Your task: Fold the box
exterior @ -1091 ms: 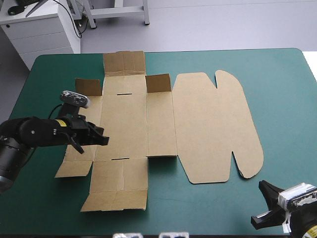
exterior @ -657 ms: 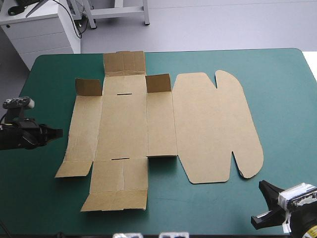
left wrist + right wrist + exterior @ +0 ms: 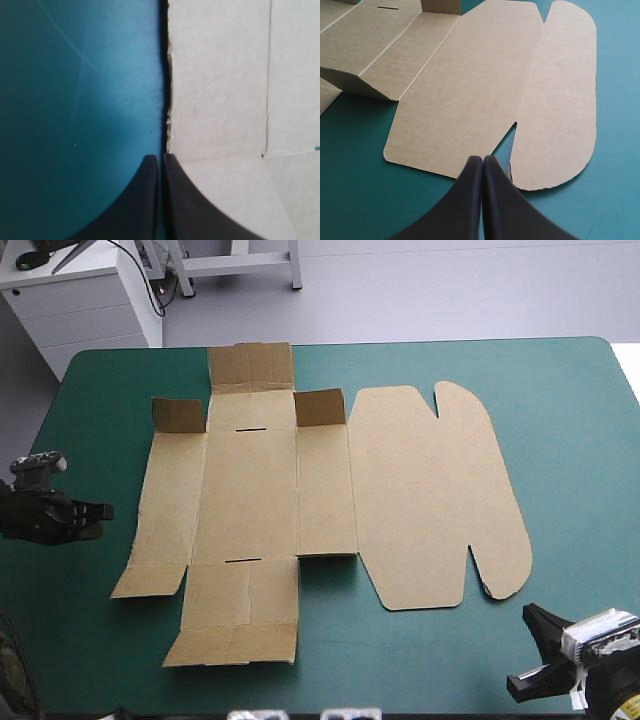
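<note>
**Box (image 3: 320,510) lying as a flat sheet, folding hardly begun, both hands closed on nothing**

The brown box is spread across the middle of the teal-green surface (image 3: 560,440). Its rounded lid panel lies right of centre and its base and wall panels left of centre. Only three small flaps (image 3: 320,407) along the upper edge of the sheet stand up a little. The long walls lie flat and nothing is tucked, so nearly all of the folding looks to be left. The left hand (image 3: 100,511) sits at mid-left of the frame, near the box's left edge but clear of it, its black fingers pressed together. In its wrist view the board's cut edge runs straight ahead of the tips. The right hand (image 3: 482,160), low in the bottom right corner, is likewise closed and empty, pointing at the lid's notch.
</note>
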Robot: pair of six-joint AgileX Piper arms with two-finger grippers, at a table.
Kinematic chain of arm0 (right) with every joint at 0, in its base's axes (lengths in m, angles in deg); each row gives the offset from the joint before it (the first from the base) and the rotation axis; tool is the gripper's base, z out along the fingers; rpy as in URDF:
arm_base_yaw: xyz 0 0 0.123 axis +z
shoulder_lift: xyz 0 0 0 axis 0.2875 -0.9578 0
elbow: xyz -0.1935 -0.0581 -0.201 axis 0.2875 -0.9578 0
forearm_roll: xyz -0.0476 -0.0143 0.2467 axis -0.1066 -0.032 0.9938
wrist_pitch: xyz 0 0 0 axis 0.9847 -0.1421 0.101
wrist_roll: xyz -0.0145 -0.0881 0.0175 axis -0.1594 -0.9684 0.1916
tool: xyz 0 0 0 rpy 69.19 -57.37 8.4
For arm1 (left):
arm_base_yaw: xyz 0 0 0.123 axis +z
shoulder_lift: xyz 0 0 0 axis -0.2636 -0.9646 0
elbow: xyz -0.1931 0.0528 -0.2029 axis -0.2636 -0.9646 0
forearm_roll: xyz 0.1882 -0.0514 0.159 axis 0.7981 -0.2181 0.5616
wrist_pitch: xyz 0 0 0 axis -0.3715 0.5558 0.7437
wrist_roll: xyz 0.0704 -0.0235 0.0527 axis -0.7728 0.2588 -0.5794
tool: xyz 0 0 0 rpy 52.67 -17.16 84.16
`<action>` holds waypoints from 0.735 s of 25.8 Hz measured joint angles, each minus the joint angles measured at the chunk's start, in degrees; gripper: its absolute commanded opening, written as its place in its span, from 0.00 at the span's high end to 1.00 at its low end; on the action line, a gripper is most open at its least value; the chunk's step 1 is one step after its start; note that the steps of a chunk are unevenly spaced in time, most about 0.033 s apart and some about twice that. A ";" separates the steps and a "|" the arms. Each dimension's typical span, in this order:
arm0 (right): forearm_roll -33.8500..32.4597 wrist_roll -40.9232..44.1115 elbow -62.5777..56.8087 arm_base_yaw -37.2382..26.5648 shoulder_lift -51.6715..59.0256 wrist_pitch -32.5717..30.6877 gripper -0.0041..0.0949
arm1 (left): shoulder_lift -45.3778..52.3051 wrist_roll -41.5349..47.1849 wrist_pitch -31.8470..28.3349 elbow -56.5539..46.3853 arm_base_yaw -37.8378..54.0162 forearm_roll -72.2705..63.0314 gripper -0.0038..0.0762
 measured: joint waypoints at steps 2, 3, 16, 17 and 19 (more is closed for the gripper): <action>0.00 0.00 0.00 0.00 0.00 0.00 0.98 | -1.51 -0.76 -0.70 0.07 0.00 -2.91 0.93; 0.00 0.00 0.00 0.00 0.00 0.00 0.98 | -2.85 -1.08 -0.56 0.07 0.00 -4.08 0.93; 0.00 0.00 0.00 0.00 0.00 0.00 0.98 | -15.81 -5.77 3.34 0.14 0.00 -5.71 0.89; 0.00 0.00 0.00 0.00 0.00 0.00 0.98 | -15.81 -5.77 3.38 0.14 0.00 -5.77 0.86; 0.00 0.00 0.00 0.00 0.00 0.00 0.98 | -15.81 -5.77 3.38 0.14 0.00 -5.96 0.78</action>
